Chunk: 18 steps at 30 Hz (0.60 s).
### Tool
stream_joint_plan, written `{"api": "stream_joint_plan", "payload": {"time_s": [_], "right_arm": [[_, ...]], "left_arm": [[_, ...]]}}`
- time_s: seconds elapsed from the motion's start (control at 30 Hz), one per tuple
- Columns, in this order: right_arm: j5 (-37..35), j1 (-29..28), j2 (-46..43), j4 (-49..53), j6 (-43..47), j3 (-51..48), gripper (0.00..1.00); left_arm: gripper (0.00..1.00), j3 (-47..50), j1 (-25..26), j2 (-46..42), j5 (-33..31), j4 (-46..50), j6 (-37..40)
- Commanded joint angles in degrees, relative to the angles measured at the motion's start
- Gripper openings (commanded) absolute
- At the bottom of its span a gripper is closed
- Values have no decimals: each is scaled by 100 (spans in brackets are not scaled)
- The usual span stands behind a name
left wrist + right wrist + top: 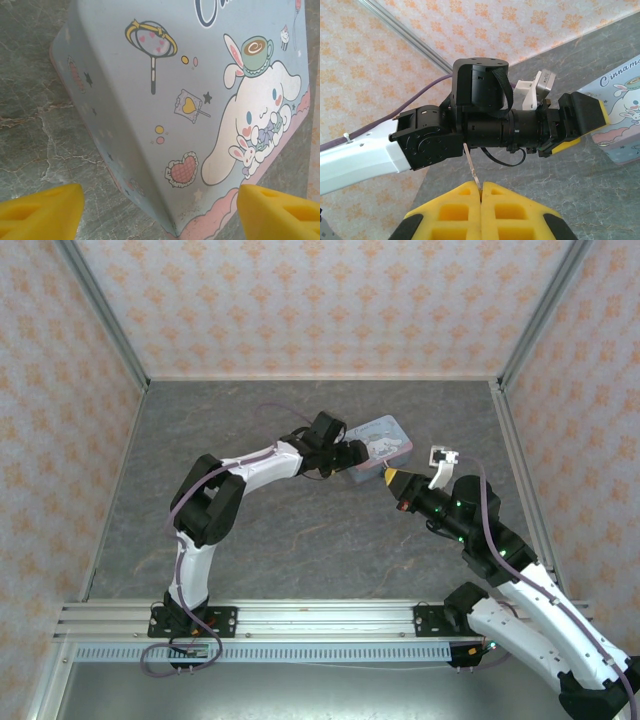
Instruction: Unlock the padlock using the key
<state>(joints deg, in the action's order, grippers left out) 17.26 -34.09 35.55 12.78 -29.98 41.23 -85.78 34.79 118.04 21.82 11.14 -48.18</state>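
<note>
Five entries, listed as they stand on the grey stone-patterned table (300,550).

1. Tin (150,115). Pale blue and rectangular, printed with a cartoon dog, a rabbit, a teacup and hearts. It lies at the far middle of the table, turned corner-on to the left arm.

2. Left gripper (352,455). The jaws are spread wide. Its yellow fingertips (45,212) sit either side of the tin's near corner, apart from both walls (no contact that I can make out). Judged purpose: placed to brace the tin so it does not slide when the lock is worked.

3. Key (472,167). A thin silver blade stands up from the seam between the right pads, leaning slightly left. It is held low so that the blade is free to enter a keyhole.

4. Right gripper (480,192). It is closed pad against pad, pinching the key. In the overhead view it hovers just beside the tin's near edge. It points toward the left gripper, close to it but apart.

5. Padlock. Too small to place with confidence. By judgement it sits at the tin's side between the two grippers, since both are aimed there.

Stage, as judged: the key is in hand but not yet in the lock. The next move calls for fine alignment of the blade. A slight tilt in the pinch could make it miss or twist.
</note>
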Motion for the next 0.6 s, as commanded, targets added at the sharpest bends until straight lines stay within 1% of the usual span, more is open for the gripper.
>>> {"api": "stream_joint_plan", "payload": {"time_s": [0.0,0.33,0.57], "right_arm": [[-151,-28,-38,-22,-35,-56,0],[-209,-28,13,61,-28,-8,0],[-258,-28,40,100,-33,7,0]], "left_arm": [[80,70,37,54,-253,109,-18],[81,346,4,137,-513,495,177],[81,816,-54,-194,-756,521,259]]}}
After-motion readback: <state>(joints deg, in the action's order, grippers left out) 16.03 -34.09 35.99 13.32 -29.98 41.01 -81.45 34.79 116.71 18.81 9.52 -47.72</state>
